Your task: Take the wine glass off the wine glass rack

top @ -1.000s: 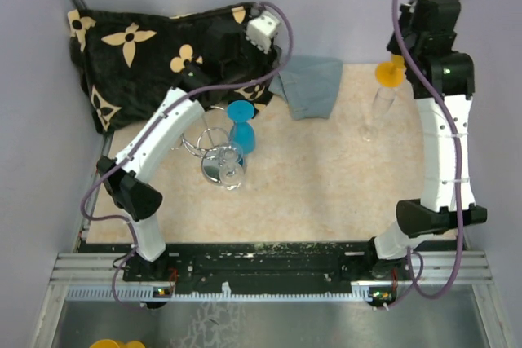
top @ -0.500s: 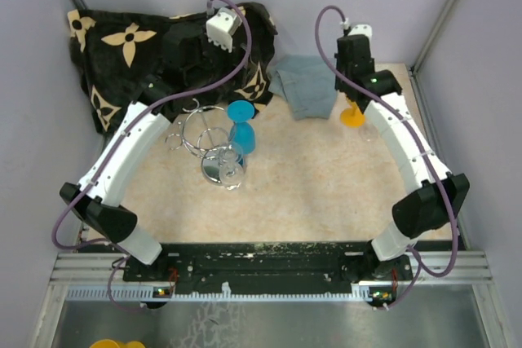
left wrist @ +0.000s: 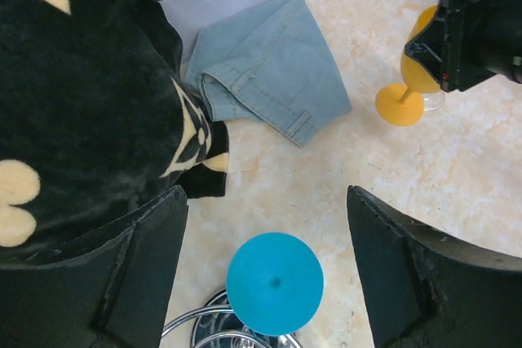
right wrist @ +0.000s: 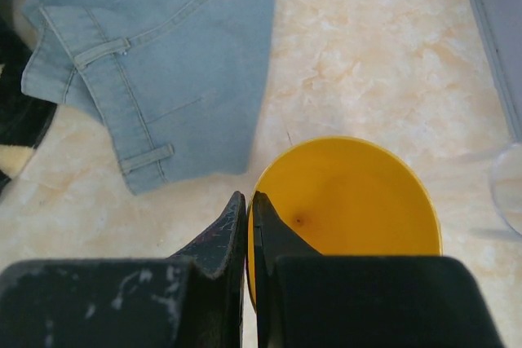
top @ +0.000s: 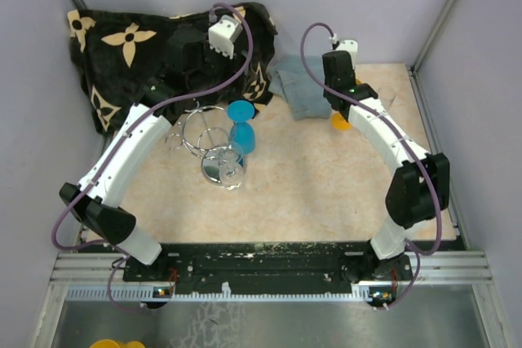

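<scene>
The chrome wire rack (top: 194, 132) stands left of centre on the table; its wires also show in the left wrist view (left wrist: 208, 330). A blue wine glass (top: 241, 125) hangs upside down on it, foot up (left wrist: 275, 283). A clear glass (top: 231, 170) sits at the rack's front. My left gripper (left wrist: 265, 200) is open and empty, above the blue foot, with a finger on each side and well apart from it. My right gripper (right wrist: 248, 201) is shut on the rim of an upright yellow wine glass (right wrist: 351, 209). The yellow foot (left wrist: 399, 106) is at or just above the table.
A folded piece of blue denim (top: 302, 87) lies at the back centre, just left of the yellow glass. A black blanket with cream flowers (top: 122, 46) fills the back left corner. A clear glass rim (right wrist: 509, 189) shows right of the yellow glass. Walls close in on three sides.
My right arm swung left from the far right corner and came down with the yellow glass beside the denim. My left arm drew back and moved left over the blanket.
</scene>
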